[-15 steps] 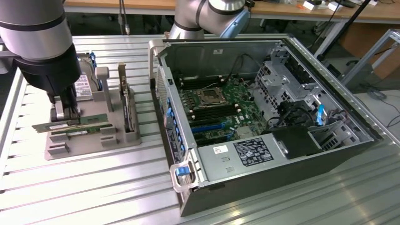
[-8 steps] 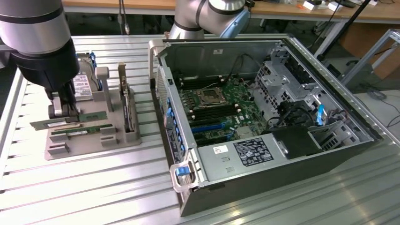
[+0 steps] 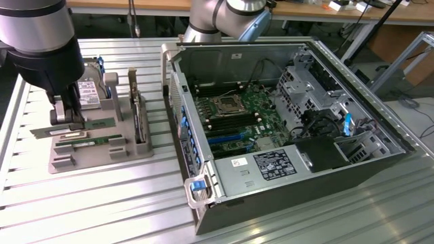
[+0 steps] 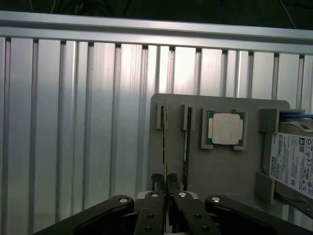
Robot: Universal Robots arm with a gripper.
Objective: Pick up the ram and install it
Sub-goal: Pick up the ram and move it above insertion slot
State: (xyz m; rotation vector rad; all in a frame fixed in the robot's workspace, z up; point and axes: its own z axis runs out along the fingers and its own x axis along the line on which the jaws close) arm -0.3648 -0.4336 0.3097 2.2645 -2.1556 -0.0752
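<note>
Gripper: [image 3: 68, 122] its fingers [image 4: 157, 182] are drawn almost together, pinching the ram [image 3: 100, 124] by its thin upper edge.
Grip: in the wrist view one fingertip lies on each flat face, and the stick runs away from them edge-on.
Ram's place: over the grey holder tray [image 3: 88, 158], which sits at 9 o'clock of the open computer case [image 3: 271, 168] in the exterior view. The stick is clear of its slots.
Twin: the second stick [image 3: 91, 142] lies just beside, at about 5 o'clock of the gripper, seated parallel.
Doing it well: I judge the hold should sit mid-length, with the stick kept level so both ends stay clear of their slots without brushing the twin.
Ram's look: long, narrow, thin, pale green.
Further out: the silver processor chip [image 4: 225, 129] and a hard drive [image 4: 293, 161] share the tray.
</note>
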